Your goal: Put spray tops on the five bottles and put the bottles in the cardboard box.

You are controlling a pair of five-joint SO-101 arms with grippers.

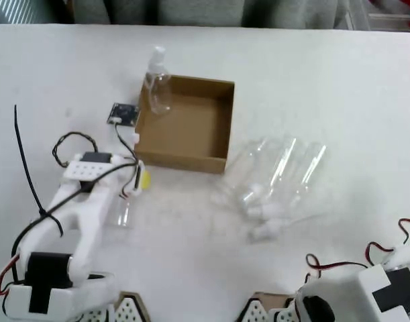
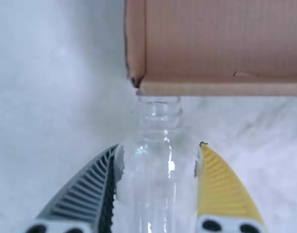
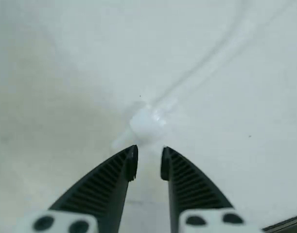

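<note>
A clear bottle (image 2: 158,165) with a bare threaded neck lies between the grey and yellow fingers of my left gripper (image 2: 158,155), which is shut on it. Its neck points at the near corner of the cardboard box (image 2: 216,87). In the high view this gripper (image 1: 134,182) is just in front of the box (image 1: 218,127). One bottle with a spray top (image 1: 156,84) stands upright in the box's far left corner. My right gripper (image 3: 148,162) is open by a narrow gap, just short of a white spray top (image 3: 146,121) lying on the table.
Several spray tops with long thin tubes (image 1: 275,191) lie in a loose group right of the box, with faint clear bottles among them. A small circuit board (image 1: 123,113) sits beside the box's left wall. The right arm's base (image 1: 366,298) is at the front right.
</note>
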